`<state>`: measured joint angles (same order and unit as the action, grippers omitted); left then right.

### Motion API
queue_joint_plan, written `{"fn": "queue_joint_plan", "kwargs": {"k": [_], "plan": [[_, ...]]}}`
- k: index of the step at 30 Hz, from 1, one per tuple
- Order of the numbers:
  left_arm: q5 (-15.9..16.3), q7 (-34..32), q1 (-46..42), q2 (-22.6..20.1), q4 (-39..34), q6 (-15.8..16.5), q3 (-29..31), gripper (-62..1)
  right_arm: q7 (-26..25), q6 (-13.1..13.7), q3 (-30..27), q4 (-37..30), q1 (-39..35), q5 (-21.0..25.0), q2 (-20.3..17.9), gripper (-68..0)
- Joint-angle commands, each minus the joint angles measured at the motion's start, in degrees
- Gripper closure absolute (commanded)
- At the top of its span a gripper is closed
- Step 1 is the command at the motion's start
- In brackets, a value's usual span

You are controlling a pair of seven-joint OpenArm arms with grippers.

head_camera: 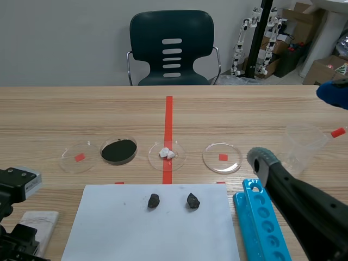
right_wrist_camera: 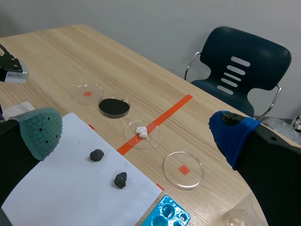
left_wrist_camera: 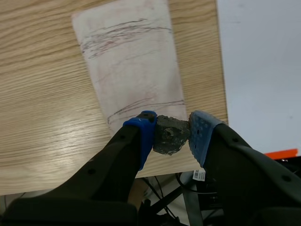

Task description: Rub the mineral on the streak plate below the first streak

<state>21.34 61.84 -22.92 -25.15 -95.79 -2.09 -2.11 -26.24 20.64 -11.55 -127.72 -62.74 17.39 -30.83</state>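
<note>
Mineral (left_wrist_camera: pixel 170 135) is clamped in my left claw (left_wrist_camera: pixel 171 133), blue pads (left_wrist_camera: pixel 143 129) tight on both sides of it, held over the near end of the streak plate (left_wrist_camera: pixel 131 70). Plate lies flat on the wood surface (left_wrist_camera: pixel 42 94), just beside the white sheet (left_wrist_camera: pixel 263 61). Two groups of marks on the plate: a band of faint dark lines (left_wrist_camera: pixel 122 33) at the far end, which I take as the first streak, and a few thin lines (left_wrist_camera: pixel 146 106) just ahead of the mineral. So I'd call this the rubbing step itself, part done: marks exist below the first streak, but they are thin. Can't tell from the wrist view whether the mineral is touching the plate right now. Next move as I see it: press down, drag across the plate's width, stay in the blank strip between the two groups, keep the grip firm so the lump doesn't twist out. Little plate left on my side, so running off the edge is the risk. Right claw (right_wrist_camera: pixel 135 133) is wide apart, holding nothing, up above the surface at the right side of the table.
</note>
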Motion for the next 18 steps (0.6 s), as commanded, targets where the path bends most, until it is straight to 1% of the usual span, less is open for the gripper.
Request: {"fn": "queue_joint_plan", "kwargs": {"k": [1,5,11,14,18], "plan": [[0.20,0.66,0.92,0.20,0.52,-0.20,0.92,-12.6,-0.66,0.02,-0.39,-0.68,-0.11,0.83,-0.24,-67.9],[0.76,1.27,2.75,0.61,3.08,-0.35,0.96,-12.6,-0.66,0.02,-0.39,-0.68,-0.11,0.83,-0.24,-67.9],[0.76,2.73,5.49,1.29,5.66,-0.39,0.96,-12.6,-0.66,0.02,-0.39,-0.68,-0.11,0.83,-0.24,-67.9],[1.81,2.82,5.86,1.68,6.51,-0.37,0.96,-12.6,-0.66,0.02,-0.39,-0.68,-0.11,0.83,-0.24,-67.9],[2.25,3.76,5.97,2.69,7.34,-0.35,0.96,-12.6,-0.66,0.02,-0.39,-0.68,-0.11,0.83,-0.24,-67.9]]}}
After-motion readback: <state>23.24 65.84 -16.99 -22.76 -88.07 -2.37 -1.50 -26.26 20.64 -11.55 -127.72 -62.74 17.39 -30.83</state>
